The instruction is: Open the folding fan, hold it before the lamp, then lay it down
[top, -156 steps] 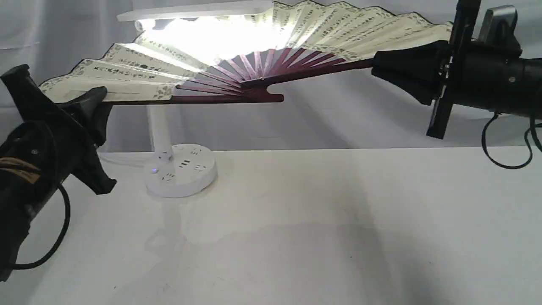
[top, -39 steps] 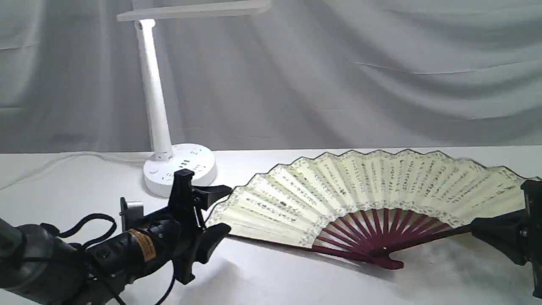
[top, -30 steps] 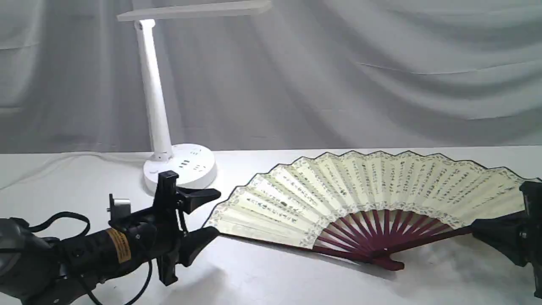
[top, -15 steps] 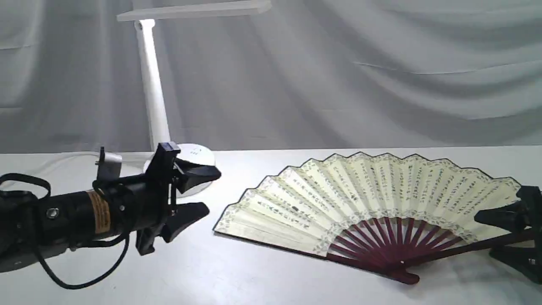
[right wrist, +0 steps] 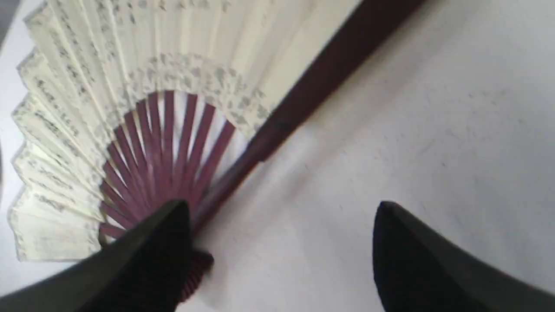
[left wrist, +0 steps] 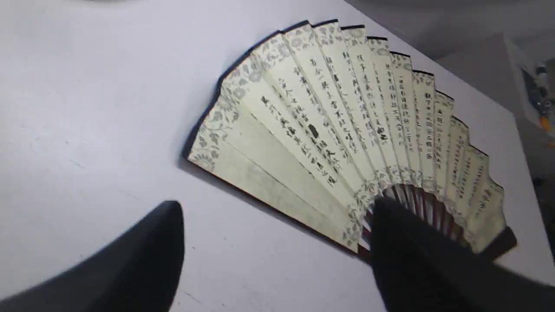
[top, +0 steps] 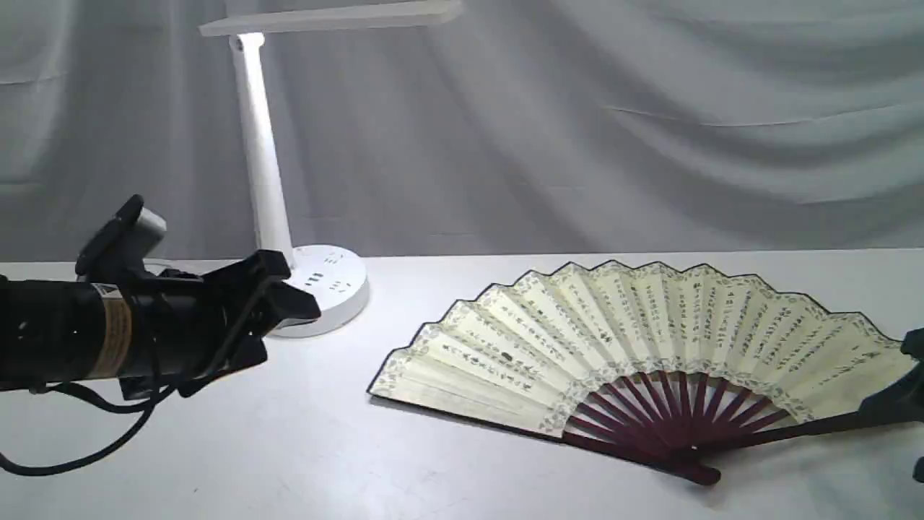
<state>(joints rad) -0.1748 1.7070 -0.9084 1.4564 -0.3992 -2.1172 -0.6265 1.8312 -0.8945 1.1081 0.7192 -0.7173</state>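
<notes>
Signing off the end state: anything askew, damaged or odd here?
Nothing stands out: the folding fan lies open, flat and untorn on the table, apart from the lamp; left gripper and right gripper are open.

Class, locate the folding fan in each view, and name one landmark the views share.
Exterior: folding fan lies open on the table, right of centre.
Left wrist: whole leaf mid-picture, maroon ribs partly behind one of the fingers.
Right wrist: close up, pivot partly behind one of the fingers.
Shared landmark: maroon ribs.

Exterior view looks low across the table (top: 289, 448); both wrist views peer down onto the folding fan (left wrist: 338, 130).
</notes>
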